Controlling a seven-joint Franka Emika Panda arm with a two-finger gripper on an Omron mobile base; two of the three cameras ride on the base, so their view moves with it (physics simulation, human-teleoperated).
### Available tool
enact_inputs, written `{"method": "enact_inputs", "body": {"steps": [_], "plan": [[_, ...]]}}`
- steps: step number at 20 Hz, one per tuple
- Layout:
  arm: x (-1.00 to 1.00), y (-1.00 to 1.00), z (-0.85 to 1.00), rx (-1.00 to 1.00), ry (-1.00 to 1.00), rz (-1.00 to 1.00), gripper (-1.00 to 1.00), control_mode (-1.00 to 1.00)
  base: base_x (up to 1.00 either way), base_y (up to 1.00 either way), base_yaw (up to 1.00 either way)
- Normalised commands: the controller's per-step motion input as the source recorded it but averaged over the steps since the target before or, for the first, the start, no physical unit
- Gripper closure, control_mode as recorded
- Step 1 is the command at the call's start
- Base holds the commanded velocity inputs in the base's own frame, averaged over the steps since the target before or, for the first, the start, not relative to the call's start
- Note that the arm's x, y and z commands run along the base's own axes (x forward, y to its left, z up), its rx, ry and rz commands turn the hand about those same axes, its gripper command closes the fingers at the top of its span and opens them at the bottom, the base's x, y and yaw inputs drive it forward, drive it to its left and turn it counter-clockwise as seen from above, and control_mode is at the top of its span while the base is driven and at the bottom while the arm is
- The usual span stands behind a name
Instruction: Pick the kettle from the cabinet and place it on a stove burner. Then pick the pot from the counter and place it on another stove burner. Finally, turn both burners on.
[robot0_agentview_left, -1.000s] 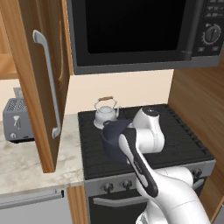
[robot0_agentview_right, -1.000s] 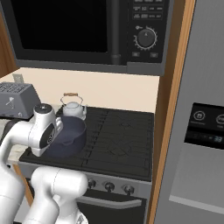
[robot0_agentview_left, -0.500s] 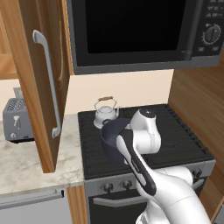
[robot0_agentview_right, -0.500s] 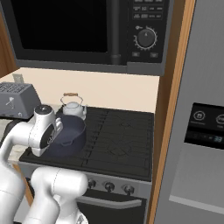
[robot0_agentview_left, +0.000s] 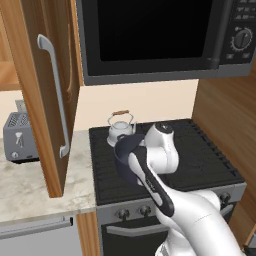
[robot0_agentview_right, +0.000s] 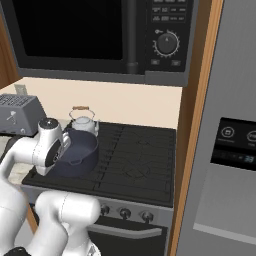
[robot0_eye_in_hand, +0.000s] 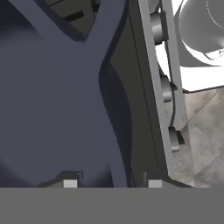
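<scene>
Black gas range with stove burners under a microwave; cabinet door swung open at left, counter below it, toaster at its back

On the front left grate, wide dark pot, upright, rim level, sitting flat on the iron. Just behind it on the rear left burner, kettle, upright, arched handle standing up, close to the pot but apart

Gripper over the pot's near rim, hidden behind the wrist in both base views; hand view gives two fingertips parted either side of the dark wall, a clear gap between them, part open, nothing visibly clamped. Probably a release in progress, contact with the rim not resolvable

Handling, judged: pot rigid, probably heavy for its width, smooth wall likely slippery; best taken on the thin rim or a loop handle, kept level. Kettle lighter, taken by the bar on top

Knobs along the front panel, small, round, not yet turned by the look of it
</scene>
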Motion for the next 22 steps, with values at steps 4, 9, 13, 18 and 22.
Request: {"method": "enact_inputs", "body": {"steps": [4,9,13,18,22], "plan": [[0.15,0.01,-0.01,0.0,0.0,0.0,-1.0,-1.0,0.0,0.0,0.0],[0.01,0.0,0.0,0.0,0.0,0.0,-1.0,-1.0,0.0,0.0,0.0],[-0.02,0.0,0.05,0.0,0.0,0.0,-1.0,-1.0,0.0,0.0,0.0],[-0.16,0.0,0.05,0.0,0.0,-0.01,-1.0,-1.0,0.0,0.0,0.0],[-0.22,0.01,0.12,0.0,0.0,0.0,-1.0,-1.0,0.0,0.0,0.0]]}}
